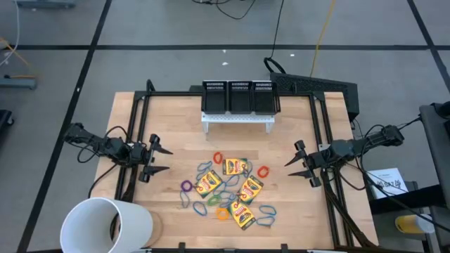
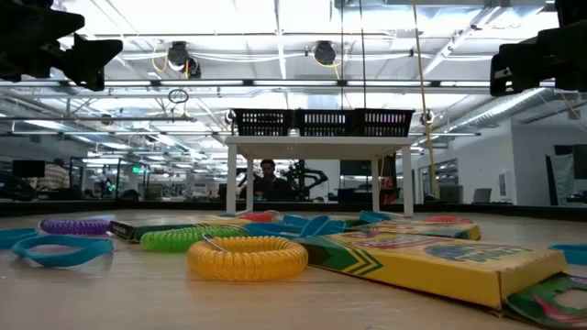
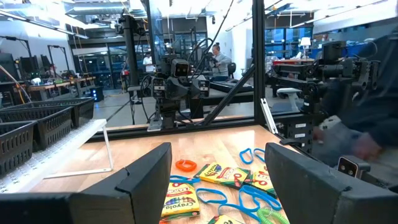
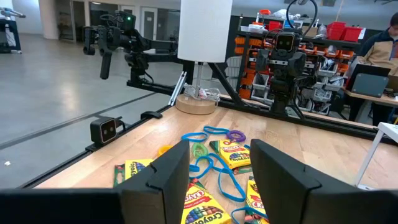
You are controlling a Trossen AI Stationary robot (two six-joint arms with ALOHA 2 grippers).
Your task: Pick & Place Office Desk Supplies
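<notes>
Nearest the front edge of the wooden table (image 1: 169, 112), at its left corner, a lamp with a large white shade (image 1: 105, 225) is seen standing upright, the shade's open top turned upward.

Just beyond, at the centre of the table, the crayon boxes (image 1: 239, 191) are scattered flat among the rubber-band loops (image 1: 204, 208). Four boxes can be counted in the high view. The nearest box (image 1: 241, 213) is laid with its long axis on a diagonal, running from front right to back left. The one behind it (image 1: 250, 190) is angled the opposite way, toward back right. A third (image 1: 208, 184) is tilted likewise, and the farthest (image 1: 235, 166) is set nearly crosswise. In the low view, a yellow coiled band (image 2: 248, 258) is seen closest, touching a box (image 2: 431, 262) whose long side runs away to the right.

On either side of the pile, well apart from it, the grippers are held above the table. The left gripper (image 1: 157, 159) is pointed toward the pile, fingers spread wide and empty. The right gripper (image 1: 301, 163) is pointed back at it, fingers parted somewhat less and also empty.

Farthest, at the back edge, three black mesh bins (image 1: 239, 96) are set side by side on a white stand (image 1: 238, 121).
</notes>
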